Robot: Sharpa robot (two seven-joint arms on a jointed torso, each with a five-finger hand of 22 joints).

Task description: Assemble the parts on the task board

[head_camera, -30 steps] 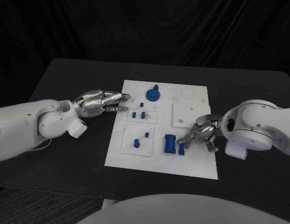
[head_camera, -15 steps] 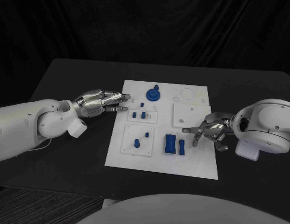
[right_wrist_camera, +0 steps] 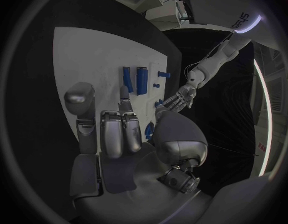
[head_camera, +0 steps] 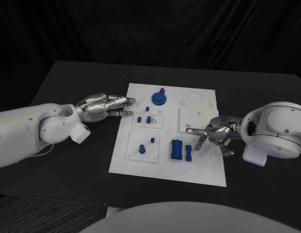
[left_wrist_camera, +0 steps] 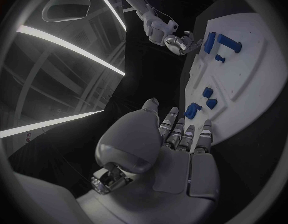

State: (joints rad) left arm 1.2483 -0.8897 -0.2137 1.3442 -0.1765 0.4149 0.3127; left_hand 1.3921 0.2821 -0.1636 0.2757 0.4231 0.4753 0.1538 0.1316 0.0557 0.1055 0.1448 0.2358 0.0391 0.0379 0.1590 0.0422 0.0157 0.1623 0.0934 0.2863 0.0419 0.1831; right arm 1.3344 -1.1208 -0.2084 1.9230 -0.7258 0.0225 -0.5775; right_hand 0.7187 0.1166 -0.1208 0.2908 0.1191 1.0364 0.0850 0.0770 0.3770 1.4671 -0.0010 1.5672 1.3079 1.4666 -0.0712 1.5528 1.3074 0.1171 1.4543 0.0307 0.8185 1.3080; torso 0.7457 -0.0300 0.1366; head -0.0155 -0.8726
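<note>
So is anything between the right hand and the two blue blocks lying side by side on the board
Nothing visible. The right hand sits at the board's right edge holding nothing, and only bare white board separates its fingers from the thin block and the wide block beside it.

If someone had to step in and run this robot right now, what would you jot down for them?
Left hand: holds nothing, fingers apart, fingertips at the left edge of the board.
Right hand: holds nothing, fingers apart, over the board's right edge, beside the two long blue blocks.
Parts: a round blue piece with a knob near the far end; small pegs in the middle plate; more pegs in the near-left plate; the blocks lie side by side at the near right.
Done: cannot tell which parts are properly seated.
Left: the far right of the board shows open cut-outs, so assembly looks unfinished.
</note>
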